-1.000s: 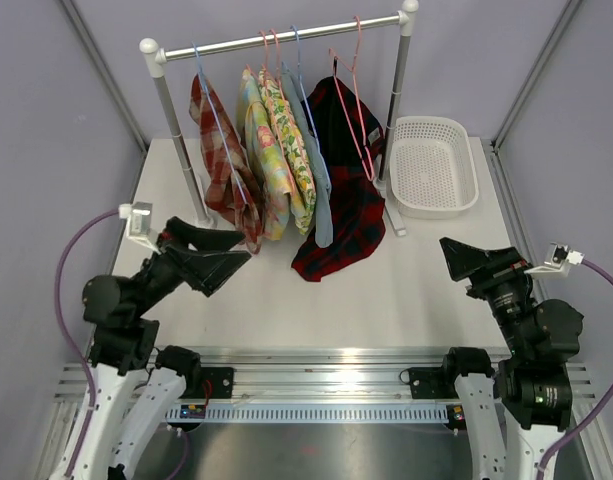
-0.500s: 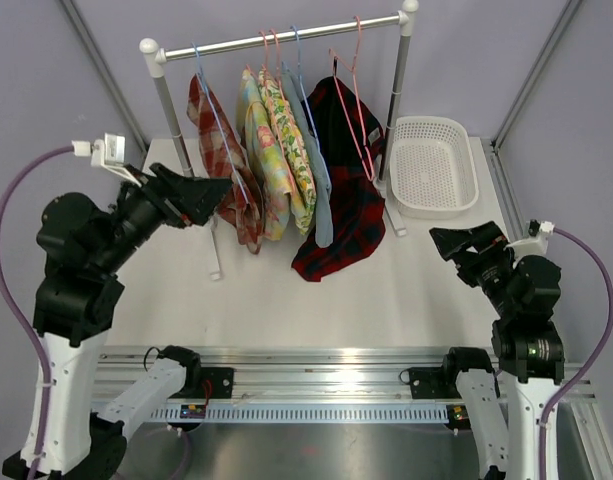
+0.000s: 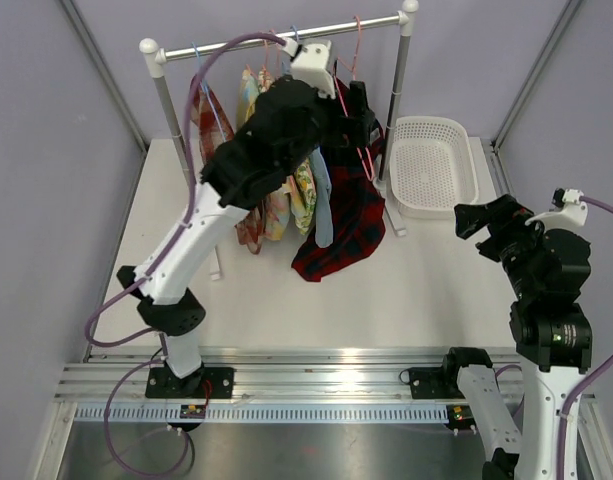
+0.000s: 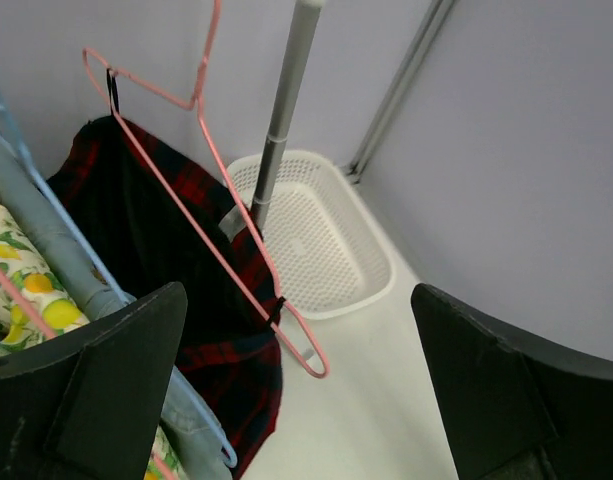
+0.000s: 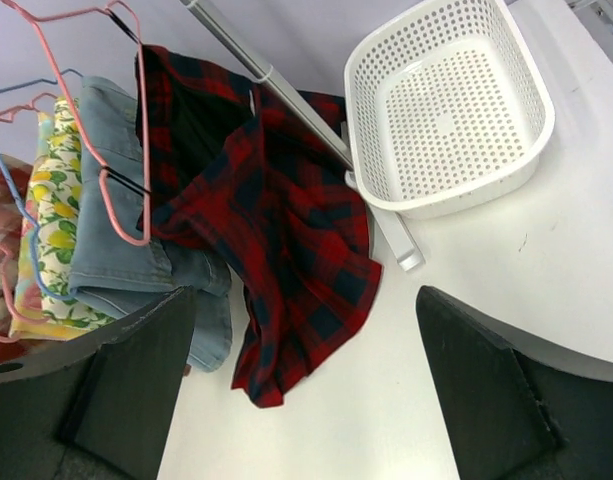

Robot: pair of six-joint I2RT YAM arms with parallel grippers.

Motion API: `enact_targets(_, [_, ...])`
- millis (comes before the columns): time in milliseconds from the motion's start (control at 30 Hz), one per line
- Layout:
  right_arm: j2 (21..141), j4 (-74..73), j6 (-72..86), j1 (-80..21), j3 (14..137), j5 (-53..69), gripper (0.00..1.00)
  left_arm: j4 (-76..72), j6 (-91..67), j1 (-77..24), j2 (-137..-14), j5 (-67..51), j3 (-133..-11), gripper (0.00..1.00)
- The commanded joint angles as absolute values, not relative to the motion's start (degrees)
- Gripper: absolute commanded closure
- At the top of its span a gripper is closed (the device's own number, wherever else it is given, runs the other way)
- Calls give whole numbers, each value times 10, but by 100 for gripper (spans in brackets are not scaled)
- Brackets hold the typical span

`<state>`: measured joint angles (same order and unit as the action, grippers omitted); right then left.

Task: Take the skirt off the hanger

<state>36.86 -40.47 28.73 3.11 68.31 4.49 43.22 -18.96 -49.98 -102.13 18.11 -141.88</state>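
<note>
I am hovering the left gripper [image 4: 298,288], jaws wide, by the pink hanger [image 4: 201,225] at the far rail [image 3: 376,22]; the skirt [image 5: 276,230] is hanging there ungrasped, the right gripper [image 5: 306,292] idling wide too.

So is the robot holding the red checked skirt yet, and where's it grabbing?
No, nothing is held. The left gripper is open near the skirt, which hangs on its pink hanger. The right gripper is open too, away from it.

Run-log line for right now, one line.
left fingers: open, empty, near pink hanger | right fingers: open, empty, standing off | red plaid skirt: on hanger, not yet removed
</note>
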Motion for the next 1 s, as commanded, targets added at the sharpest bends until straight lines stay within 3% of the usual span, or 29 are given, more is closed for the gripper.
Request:
enact_targets(0, [346, -413, 286, 31, 637, 48, 2, 328, -143, -505, -1034, 257, -1398, 1])
enact_targets(167, [323, -424, 279, 30, 596, 47, 2, 298, -121, -505, -1111, 275, -1447, 1])
enact_targets(600, [322, -439, 264, 11, 598, 24, 2, 200, -157, -446, -1184, 266, -1417, 2])
enact_targets(767, [324, -440, 258, 11, 598, 16, 2, 189, -170, -433, -1215, 251, -1422, 8])
enact_targets(867, [324, -446, 257, 11, 598, 10, 2, 182, -179, -429, -1223, 247, -1420, 18])
enact_targets(900, [325, -451, 257, 11, 599, 6, 2, 181, -182, -428, -1227, 243, -1420, 28])
enact_targets(967, [324, -457, 257, 11, 601, 3, 2, 179, -187, -426, -1228, 242, -1419, 36])
